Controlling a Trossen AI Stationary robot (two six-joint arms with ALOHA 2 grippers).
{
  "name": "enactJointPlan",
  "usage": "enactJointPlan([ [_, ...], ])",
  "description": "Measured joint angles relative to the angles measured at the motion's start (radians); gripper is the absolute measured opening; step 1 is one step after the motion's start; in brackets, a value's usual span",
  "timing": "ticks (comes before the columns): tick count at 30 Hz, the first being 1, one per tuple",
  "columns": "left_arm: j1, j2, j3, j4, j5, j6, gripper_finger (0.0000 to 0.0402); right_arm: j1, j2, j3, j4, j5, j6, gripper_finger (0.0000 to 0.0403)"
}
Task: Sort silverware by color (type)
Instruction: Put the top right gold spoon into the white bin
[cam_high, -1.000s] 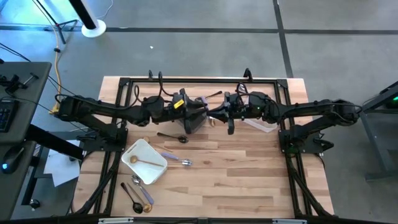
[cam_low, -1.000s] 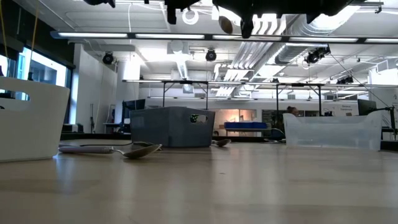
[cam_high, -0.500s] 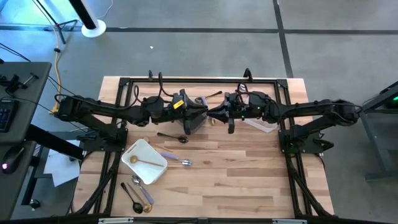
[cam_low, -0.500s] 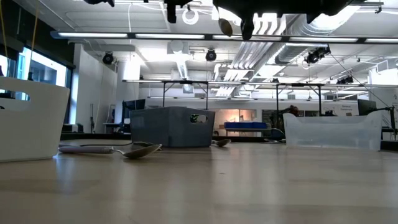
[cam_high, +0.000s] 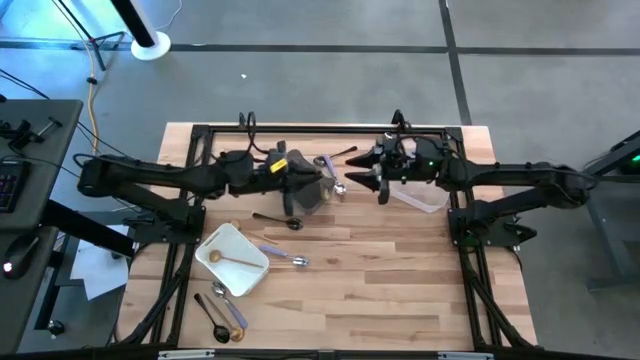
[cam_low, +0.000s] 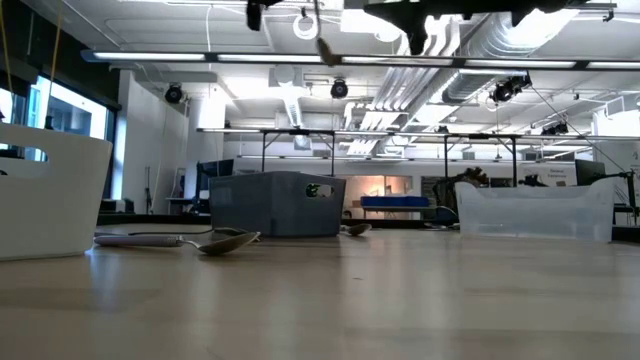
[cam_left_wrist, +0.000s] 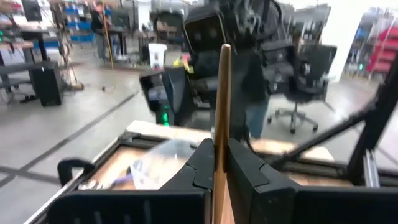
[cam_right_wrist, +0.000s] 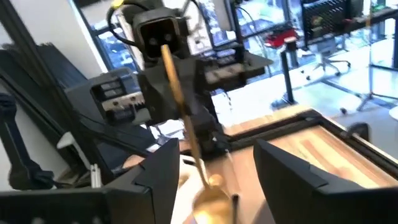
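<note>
My left gripper (cam_high: 328, 186) is shut on a gold spoon (cam_right_wrist: 186, 124), high above the table and over the grey bin (cam_high: 308, 196). The spoon shows in the low view (cam_low: 321, 40) hanging bowl down. My right gripper (cam_high: 378, 186) is open and empty. It stands a little to the spoon's right, facing it, near the clear tub (cam_high: 422, 197). Other silverware lies on the table: a black spoon (cam_high: 278, 220), a lilac-handled one (cam_high: 280, 254) and several more near the front left (cam_high: 225, 315). A gold spoon lies in the white tray (cam_high: 215, 240). My left gripper pinches the gold spoon's handle (cam_left_wrist: 219, 134) between its two fingers, partway along it. The fingers come about level from the table's left and lie across the handle. The handle's free end (cam_left_wrist: 225, 53) stands up past the fingers. The bowl (cam_right_wrist: 211, 199) hangs below, clear of everything.
The grey bin (cam_low: 275, 205) stands at the far middle of the table, the clear tub at the far right. The white tray (cam_low: 50, 190) is at the left. More cutlery lies at the far edge (cam_high: 335, 158). Bare wood lies at the front right.
My two grippers were close together at the gold spoon. My right gripper has drawn back toward the table's right edge without it. My left gripper has moved a little toward the left edge with the spoon, which now hangs bowl down.
</note>
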Motion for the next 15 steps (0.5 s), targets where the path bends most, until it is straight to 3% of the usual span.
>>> enactJointPlan([
  [4,-0.015,-0.104,-0.017,-0.120,-0.001,0.001,0.0007,-0.017,-0.068,0.000,-0.058,0.002,-0.004,0.0193],
  [15,-0.076,-0.397,-0.227,-0.130,-0.106,-0.060,0.0007,-0.022,-0.191,0.000,-0.125,0.009,-0.121,0.0193],
])
